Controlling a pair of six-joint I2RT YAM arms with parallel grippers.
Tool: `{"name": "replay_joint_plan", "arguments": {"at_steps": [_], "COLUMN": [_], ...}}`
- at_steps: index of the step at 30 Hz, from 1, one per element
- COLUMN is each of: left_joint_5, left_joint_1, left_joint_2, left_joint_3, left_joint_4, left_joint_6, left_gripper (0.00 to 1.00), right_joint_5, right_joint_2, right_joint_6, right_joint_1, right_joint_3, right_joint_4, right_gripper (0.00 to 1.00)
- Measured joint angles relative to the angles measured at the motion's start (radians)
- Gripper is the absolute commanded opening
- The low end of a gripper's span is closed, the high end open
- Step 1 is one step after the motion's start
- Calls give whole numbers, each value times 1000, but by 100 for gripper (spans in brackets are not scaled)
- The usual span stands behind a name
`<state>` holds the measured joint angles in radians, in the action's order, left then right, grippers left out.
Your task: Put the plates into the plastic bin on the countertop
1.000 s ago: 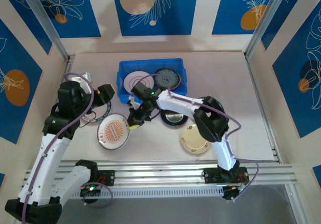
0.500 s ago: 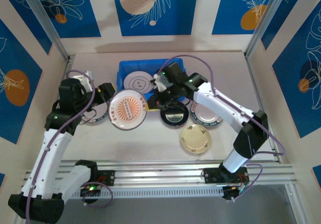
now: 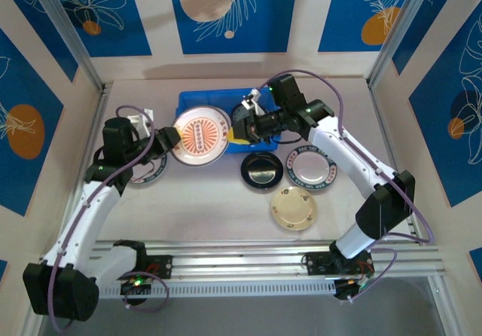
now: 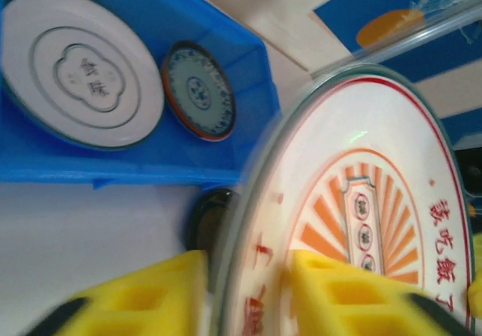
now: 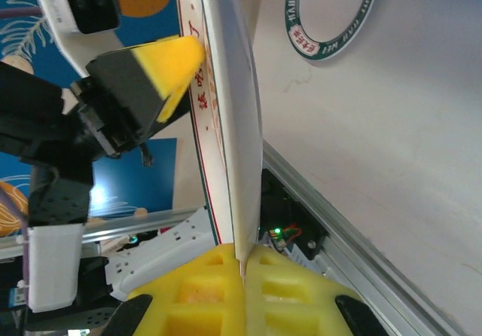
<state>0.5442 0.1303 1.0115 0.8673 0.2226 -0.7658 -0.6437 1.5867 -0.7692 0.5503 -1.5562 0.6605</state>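
my right gripper [image 5: 245, 255] pinches the orange-design plate [image 3: 199, 135] tilted over the plastic bin's [image 3: 226, 93] left end while my left gripper [image 4: 248, 272] clamps the opposite rim, probably steadying it for lowering.

1. Orange-design plate [image 3: 199, 134] — white, raised, tilted over the bin's left-front.
2. Blue bin [image 3: 218, 93] — white plate [image 4: 75, 72] & teal plate [image 4: 199, 91] lie flat inside.
3. On countertop [image 3: 211, 200]: black plate [image 3: 261, 170], cream plate [image 3: 294, 206], right dark-rimmed plate [image 3: 309, 164], left dark-rimmed plate [image 3: 153, 175].
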Motion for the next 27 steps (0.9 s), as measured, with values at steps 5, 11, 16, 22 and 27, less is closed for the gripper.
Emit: {"name": "replay_joint_plan", "arguments": {"at_steps": [5,11,16,22,27], "left_joint_5": [55,97,136,112,91], "left_joint_1": [-29,-40,-40,-41,-40], "left_joint_2": [43,173,230,232,219], "left_joint_3": [-14,-53,-59,-47,-18], "left_joint_4": [-196,-400,-507,-464,-368], "left_joint_6": [-94,-227,-290,-254,-178], "left_gripper": [0,0,0,0,63], "right_joint_5": [7,39,80,123,171], "right_joint_2": [80,153,216,290,332], "right_joint_6": [-5,21,48,72,69], "right_joint_1": [-42,-55,-56,-64,-69], "right_joint_3": [-29,-115,-187,-251,-308], "right_joint_4": [-5,-31,-59,-39,-21], "right_gripper": [13,32,16,0,0]}}
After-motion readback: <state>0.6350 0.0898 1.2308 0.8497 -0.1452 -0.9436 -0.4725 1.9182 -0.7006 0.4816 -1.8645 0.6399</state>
